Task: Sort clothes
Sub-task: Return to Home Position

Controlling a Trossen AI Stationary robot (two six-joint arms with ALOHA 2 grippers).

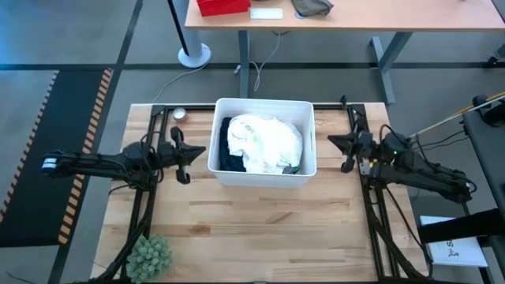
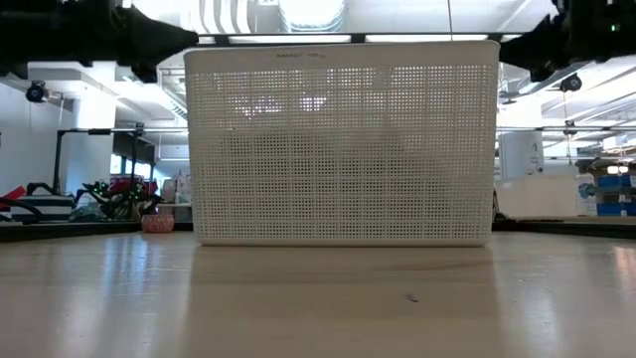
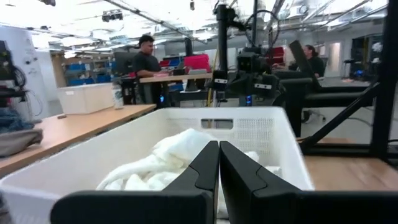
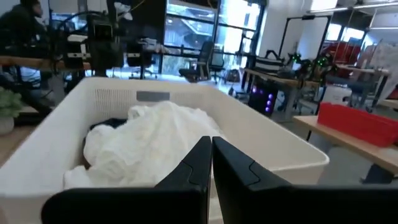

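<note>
A white perforated plastic bin (image 1: 263,178) stands at the middle of the table. A large white garment (image 1: 267,142) lies heaped on top inside it, with a dark garment (image 1: 227,155) showing at the bin's left side. Other clothes are hidden beneath. My left gripper (image 1: 189,151) hovers just left of the bin, fingers shut, empty; its fingertips (image 3: 218,148) point at the bin. My right gripper (image 1: 338,150) hovers just right of the bin, shut and empty (image 4: 209,143).
A green spiky plant (image 1: 149,256) stands at the table's near left corner. A small round object (image 1: 179,113) lies at the far left. Bare wood lies in front of the bin. People sit at desks beyond the table (image 3: 146,59).
</note>
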